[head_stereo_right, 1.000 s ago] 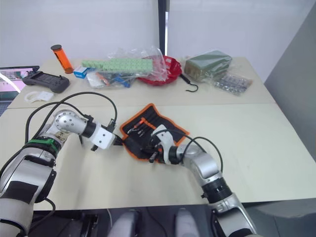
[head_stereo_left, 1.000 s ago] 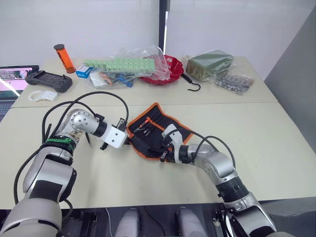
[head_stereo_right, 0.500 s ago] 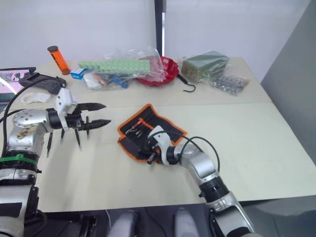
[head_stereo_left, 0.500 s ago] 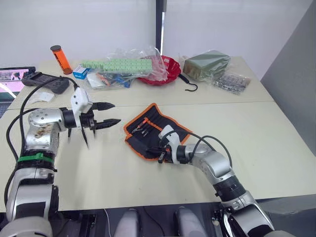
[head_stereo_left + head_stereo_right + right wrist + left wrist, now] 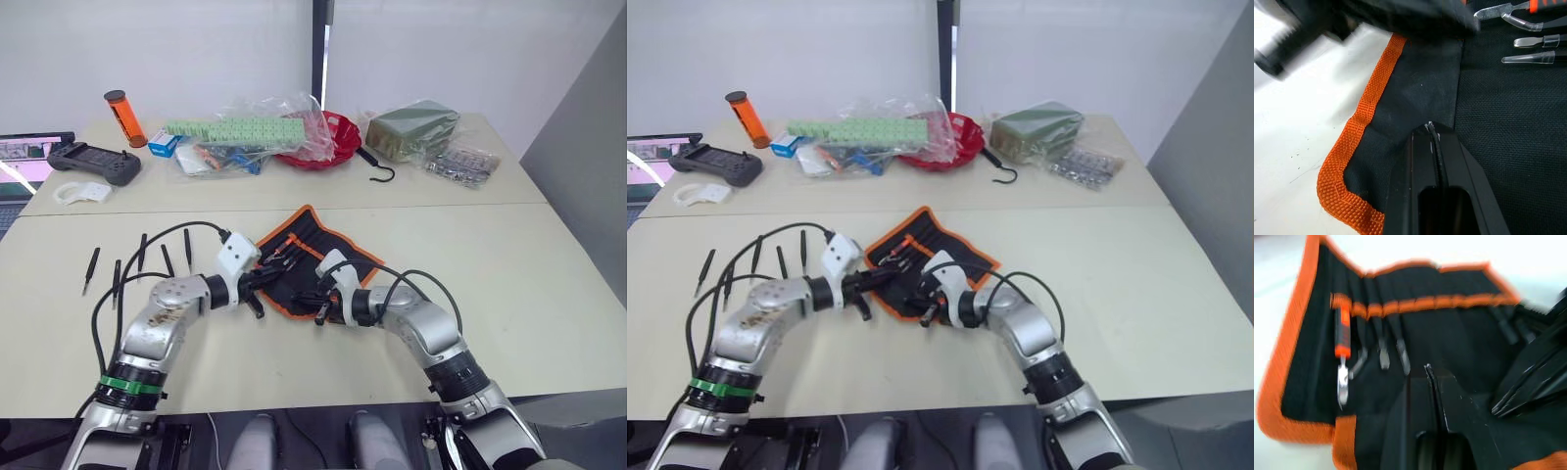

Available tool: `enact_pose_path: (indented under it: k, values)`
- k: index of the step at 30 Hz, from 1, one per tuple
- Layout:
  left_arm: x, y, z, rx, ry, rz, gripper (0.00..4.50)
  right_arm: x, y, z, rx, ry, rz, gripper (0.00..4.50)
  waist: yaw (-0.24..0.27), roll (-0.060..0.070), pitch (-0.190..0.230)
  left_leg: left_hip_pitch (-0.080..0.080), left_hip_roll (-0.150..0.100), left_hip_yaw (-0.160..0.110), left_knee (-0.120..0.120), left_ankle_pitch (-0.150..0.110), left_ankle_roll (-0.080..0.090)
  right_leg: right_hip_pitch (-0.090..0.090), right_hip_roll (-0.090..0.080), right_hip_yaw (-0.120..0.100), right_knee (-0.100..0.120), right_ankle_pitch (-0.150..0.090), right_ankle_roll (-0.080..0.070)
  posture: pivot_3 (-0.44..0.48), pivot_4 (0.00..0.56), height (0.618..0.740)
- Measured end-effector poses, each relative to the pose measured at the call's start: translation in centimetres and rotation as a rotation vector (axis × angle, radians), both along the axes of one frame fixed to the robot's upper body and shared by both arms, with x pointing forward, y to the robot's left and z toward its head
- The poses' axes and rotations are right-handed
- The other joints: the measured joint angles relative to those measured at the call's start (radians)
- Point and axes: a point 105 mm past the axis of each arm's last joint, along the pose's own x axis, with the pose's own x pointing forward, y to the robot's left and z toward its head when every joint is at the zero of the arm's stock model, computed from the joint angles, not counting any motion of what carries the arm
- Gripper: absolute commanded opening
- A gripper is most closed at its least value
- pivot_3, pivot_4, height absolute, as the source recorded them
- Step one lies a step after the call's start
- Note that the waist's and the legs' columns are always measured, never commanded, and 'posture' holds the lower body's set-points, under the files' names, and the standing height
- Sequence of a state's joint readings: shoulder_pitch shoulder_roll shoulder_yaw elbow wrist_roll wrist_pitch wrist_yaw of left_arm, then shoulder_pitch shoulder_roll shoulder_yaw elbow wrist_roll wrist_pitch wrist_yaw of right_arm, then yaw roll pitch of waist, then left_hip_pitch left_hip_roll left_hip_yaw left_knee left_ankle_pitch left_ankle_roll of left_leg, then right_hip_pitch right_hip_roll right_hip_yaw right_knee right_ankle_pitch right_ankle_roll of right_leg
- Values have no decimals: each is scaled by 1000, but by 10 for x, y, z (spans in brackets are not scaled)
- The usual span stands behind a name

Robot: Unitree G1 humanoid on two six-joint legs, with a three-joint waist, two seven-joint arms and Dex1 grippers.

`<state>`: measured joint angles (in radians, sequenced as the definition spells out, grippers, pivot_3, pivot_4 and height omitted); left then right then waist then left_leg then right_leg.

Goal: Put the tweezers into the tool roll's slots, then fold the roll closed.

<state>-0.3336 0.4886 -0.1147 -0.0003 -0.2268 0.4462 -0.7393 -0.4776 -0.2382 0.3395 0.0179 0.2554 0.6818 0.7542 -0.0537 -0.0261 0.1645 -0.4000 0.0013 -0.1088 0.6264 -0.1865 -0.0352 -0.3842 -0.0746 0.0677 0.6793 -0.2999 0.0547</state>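
Found the tool roll [image 5: 315,250] lying open at the middle of the tabletop [image 5: 549,284], turned corner-on like a diamond, its longer side judged to run roughly from ten o'clock to four. Saw the slots [image 5: 1415,304] under their orange strip across the inner face, with an orange-handled tool [image 5: 1342,333] and a few clear-tipped ones already tucked in, tips toward the roll's near-left edge.

Counted five tweezers [image 5: 142,252] loose on the tabletop, well apart from the roll at its nine o'clock, none in a slot. Read their long axes as close to twelve-to-six, each slightly tilted; could not tell which end was the point.

Placed the left gripper [image 5: 257,286] at the roll's nine-o'clock edge, jaws pressed together on nothing, over the black cloth. Placed the right gripper [image 5: 318,302] at the six-o'clock edge, jaws closed on nothing, over the fabric just inside the orange border.

Judged the main risk to be folding too soon: closing the roll from here would leave all five tweezers outside. Reckoned also that a snag on the cloth could drag the roll or shake the seated tools out, and that the two grippers, so near each other, could knock together.
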Motion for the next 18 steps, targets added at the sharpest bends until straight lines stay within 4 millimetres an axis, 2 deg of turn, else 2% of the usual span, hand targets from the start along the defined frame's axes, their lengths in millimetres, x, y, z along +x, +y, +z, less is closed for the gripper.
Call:
enact_pose_path:
  k: [7, 11, 14, 18]
  values:
    - [0, -2, -3, 25, -51, -11, 29, 0, 5, 10, 41, -49, 11, 0, 9, 0, 0, -1, 0, 1, 0, 0, 0, -1, 0, 0, -1, 0, 0, 0, 150, 740]
    - [0, -2, -3, 22, -60, -14, 29, 12, 12, 20, 35, -94, 10, 0, 9, 0, 0, -1, 0, 1, 0, 0, 0, -2, -1, 0, -1, 0, 0, 0, 150, 740]
    - [0, -3, -4, 17, -65, -17, 29, 18, 12, 6, 18, -73, -11, 0, 9, 0, 0, -1, 0, 1, 0, 0, 0, -1, -1, 0, -1, 0, 0, 0, 150, 740]
    - [1, -2, -5, 16, -65, -15, 29, 22, 11, 2, 21, -94, -4, 0, 9, 0, 0, 0, 0, 1, 0, 0, 0, -1, -1, 0, -1, 0, 0, 0, 150, 740]
